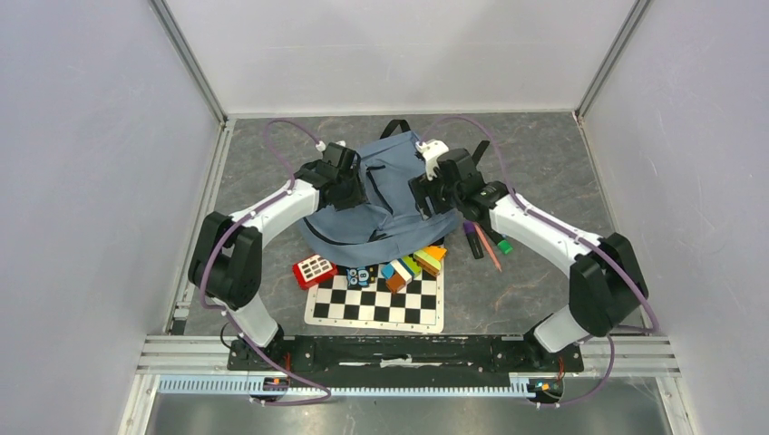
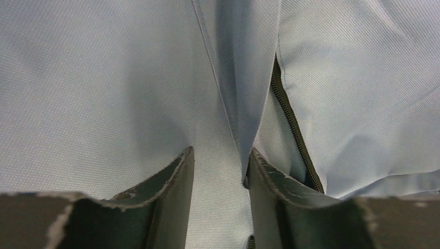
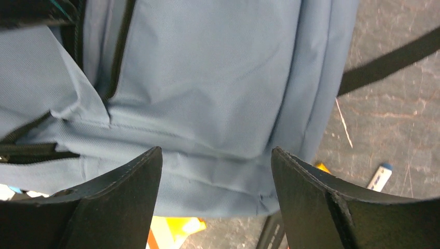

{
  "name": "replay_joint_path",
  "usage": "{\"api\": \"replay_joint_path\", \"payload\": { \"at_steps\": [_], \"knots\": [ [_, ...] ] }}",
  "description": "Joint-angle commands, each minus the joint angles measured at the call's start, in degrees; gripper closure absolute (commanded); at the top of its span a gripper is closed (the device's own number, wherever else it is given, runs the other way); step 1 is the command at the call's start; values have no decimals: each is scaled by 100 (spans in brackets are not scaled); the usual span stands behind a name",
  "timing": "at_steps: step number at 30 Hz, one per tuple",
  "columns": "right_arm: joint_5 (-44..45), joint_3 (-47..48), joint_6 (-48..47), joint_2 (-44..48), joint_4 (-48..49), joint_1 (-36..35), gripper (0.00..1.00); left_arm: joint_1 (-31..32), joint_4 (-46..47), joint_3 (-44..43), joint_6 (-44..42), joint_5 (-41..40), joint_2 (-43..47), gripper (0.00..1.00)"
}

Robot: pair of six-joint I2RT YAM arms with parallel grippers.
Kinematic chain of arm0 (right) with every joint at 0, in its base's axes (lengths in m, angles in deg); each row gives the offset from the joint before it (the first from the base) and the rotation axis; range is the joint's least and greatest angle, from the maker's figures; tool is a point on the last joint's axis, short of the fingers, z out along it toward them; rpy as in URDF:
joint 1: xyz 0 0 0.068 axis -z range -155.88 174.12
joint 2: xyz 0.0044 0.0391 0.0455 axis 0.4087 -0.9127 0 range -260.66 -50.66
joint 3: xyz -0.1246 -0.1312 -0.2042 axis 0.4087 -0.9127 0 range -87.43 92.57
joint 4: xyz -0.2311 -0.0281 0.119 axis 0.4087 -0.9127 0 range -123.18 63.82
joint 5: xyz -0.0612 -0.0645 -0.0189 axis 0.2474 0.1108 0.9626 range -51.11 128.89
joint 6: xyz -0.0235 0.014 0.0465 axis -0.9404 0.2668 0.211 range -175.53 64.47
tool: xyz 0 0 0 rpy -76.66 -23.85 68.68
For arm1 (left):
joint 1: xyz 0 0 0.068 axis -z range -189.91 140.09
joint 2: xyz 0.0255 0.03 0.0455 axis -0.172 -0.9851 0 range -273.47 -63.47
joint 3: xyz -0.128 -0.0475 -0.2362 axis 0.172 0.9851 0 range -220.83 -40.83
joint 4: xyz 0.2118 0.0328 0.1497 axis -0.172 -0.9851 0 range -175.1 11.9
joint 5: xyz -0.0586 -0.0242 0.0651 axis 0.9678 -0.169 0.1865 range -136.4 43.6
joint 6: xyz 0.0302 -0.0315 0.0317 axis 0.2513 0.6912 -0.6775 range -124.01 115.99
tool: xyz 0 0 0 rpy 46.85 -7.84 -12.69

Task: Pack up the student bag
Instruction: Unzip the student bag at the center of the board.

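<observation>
The student bag (image 1: 390,204) lies slumped in the middle of the desk (image 1: 544,163), nearer the far edge than the near one. Its lower hem sits just beyond the chessboard (image 1: 376,304) and the loose coloured blocks (image 1: 413,265).

It is soft, limp cloth with no frame, so I judge it light but floppy. It will sag and fold wherever it is lifted, and a flat panel would likely slip out of a pinch. The better holds look like the raised seam beside the zipper (image 2: 293,129), or a black strap (image 3: 389,57), where the material is doubled and firmer.

The left end effector (image 1: 349,188) is on the bag's left side. Its fingers (image 2: 176,181) stand fairly close, with a ridge of blue fabric between them. I cannot tell whether that fabric is pinched or only straddled. The right end effector (image 1: 424,201) is on the bag's right side. It is released, jaws wide apart, with cloth showing across the gap and nothing held.

The overhead view alone gives the layout: both arms flanking the bag and the items waiting toward the near edge. The left wrist view alone shows the zipper partly parted next to the seam. The right wrist view alone shows the bag's right edge, the strap trailing over bare desk, and a white marker (image 3: 380,176) just past the hem
</observation>
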Motion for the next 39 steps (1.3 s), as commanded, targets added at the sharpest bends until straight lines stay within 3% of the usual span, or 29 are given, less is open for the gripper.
{"api": "replay_joint_path", "payload": {
  "at_steps": [1, 6, 13, 18, 24, 29, 33, 39],
  "knots": [
    [96, 779, -106, -427, 209, -233, 19, -27, 325, 146, -152, 201, 74, 55],
    [344, 1668, -121, -1265, -100, -536, 18, -26, 504, 310, -208, 400, 100, 78],
    [794, 2751, -213, -2404, -677, -900, 16, -27, 722, 560, -228, 698, 140, 97],
    [1247, 2879, -264, -2794, -879, -1101, 16, -26, 884, 713, -46, 750, 259, 98],
    [3089, 2983, -225, -3117, -1185, -1324, 23, -27, 977, 785, 102, 832, 335, 98],
    [3899, 3020, -293, -3316, -1037, -1333, 25, -42, 1124, 987, 275, 817, 444, 98],
    [4167, 3229, -369, -3515, -923, -1327, 39, -56, 1140, 1037, 295, 818, 449, 98],
    [4187, 3565, -325, -3332, -783, -1298, 81, -144, 1135, 1086, 299, 742, 378, 98]
  ]
}}
